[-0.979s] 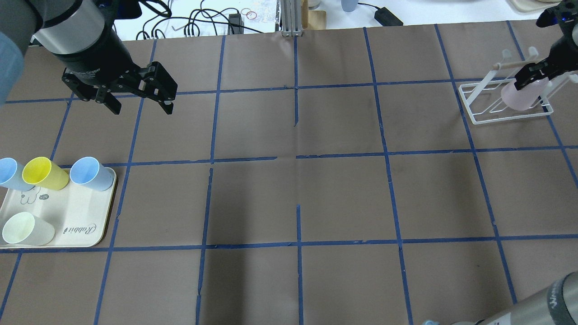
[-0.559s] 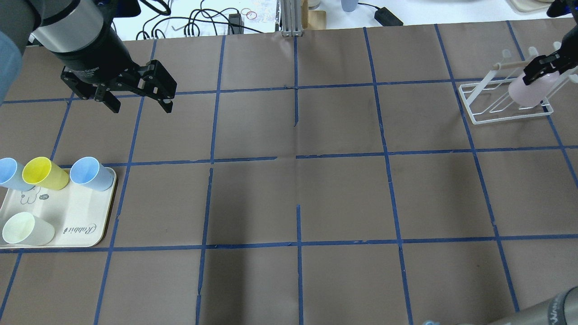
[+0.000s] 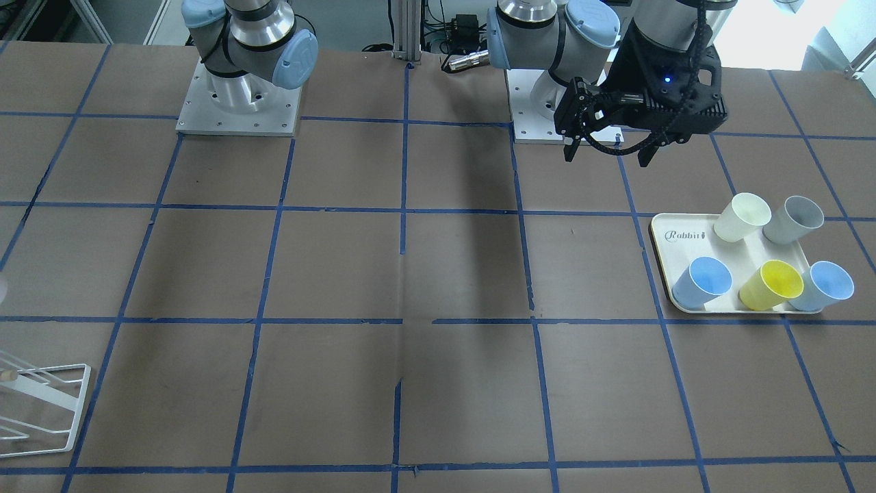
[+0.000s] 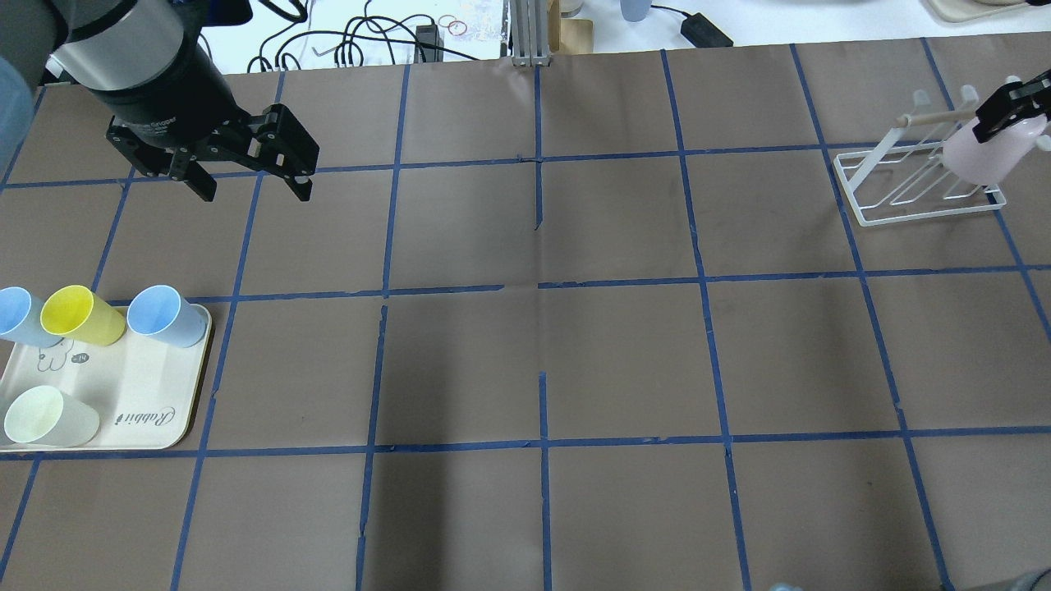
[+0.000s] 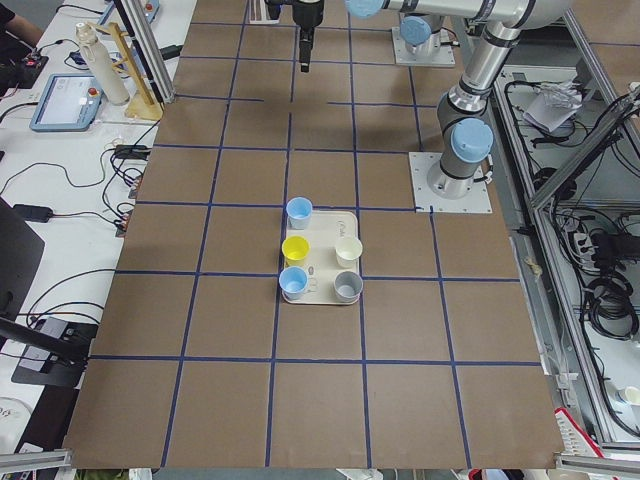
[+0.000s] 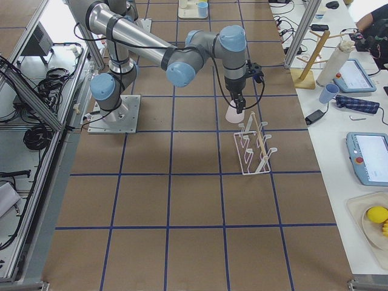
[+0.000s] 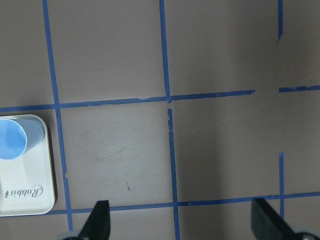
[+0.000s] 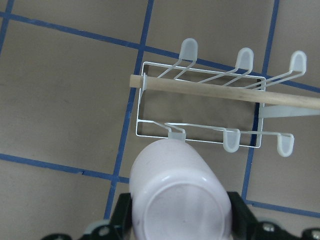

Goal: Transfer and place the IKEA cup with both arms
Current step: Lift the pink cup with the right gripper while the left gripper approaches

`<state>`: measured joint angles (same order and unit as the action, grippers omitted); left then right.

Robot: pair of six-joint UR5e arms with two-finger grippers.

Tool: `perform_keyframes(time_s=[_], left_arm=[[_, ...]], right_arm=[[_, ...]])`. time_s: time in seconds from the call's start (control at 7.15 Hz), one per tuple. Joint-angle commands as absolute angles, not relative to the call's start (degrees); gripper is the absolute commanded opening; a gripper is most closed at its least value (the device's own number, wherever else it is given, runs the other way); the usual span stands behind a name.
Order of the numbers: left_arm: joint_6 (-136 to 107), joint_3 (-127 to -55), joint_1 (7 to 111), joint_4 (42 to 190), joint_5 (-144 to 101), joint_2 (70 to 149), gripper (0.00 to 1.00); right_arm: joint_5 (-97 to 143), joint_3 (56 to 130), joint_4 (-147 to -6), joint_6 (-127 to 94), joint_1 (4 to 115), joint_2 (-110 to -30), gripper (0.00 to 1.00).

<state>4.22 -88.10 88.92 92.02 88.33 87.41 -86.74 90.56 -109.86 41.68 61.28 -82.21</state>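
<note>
The pale pink IKEA cup [image 4: 984, 158] hangs mouth-down in my right gripper [image 4: 1003, 111], which is shut on its sides. It is in the air just off one end of the white wire rack [image 4: 911, 190]. In the right wrist view the cup's base [image 8: 180, 197] faces the camera between the gripper's [image 8: 180, 217] fingers, with the rack [image 8: 200, 107] beyond it. The cup also shows in the exterior right view [image 6: 233, 113]. My left gripper [image 4: 254, 187] is open and empty above the table at the far left, on the right in the front-facing view [image 3: 606, 156].
A cream tray [image 4: 156, 394] at the left edge holds two light blue cups [image 4: 164, 316], a yellow cup [image 4: 82, 316], a cream-white cup [image 4: 49, 417] and a grey cup [image 3: 794, 219]. The rack has a wooden rod [image 8: 215, 92] along its top. Cables lie beyond the table's far edge.
My right gripper has carried the pink cup to the right and slightly farther back, off the rack's pegs. My left gripper has barely moved, still open.
</note>
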Motion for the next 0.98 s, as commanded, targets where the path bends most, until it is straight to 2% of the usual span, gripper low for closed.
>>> perform_keyframes(time_s=[0.0,0.42,0.84], left_arm=[[4.31,-88.42,88.68,92.2,83.0,86.93,1.0],[4.31,-90.0,84.65,94.99,68.18,86.39,1.0],[4.39,-101.21,84.55,93.7,39.92,85.7,1.0]], right_arm=[[-86.4,90.35,-102.68,36.87,67.11,-86.3,0.0],[-85.35,90.62,-102.22,11.4,82.56,-86.48,0.0],[-67.32,90.7,-98.81,-4.28,88.33,-88.84,0.0]])
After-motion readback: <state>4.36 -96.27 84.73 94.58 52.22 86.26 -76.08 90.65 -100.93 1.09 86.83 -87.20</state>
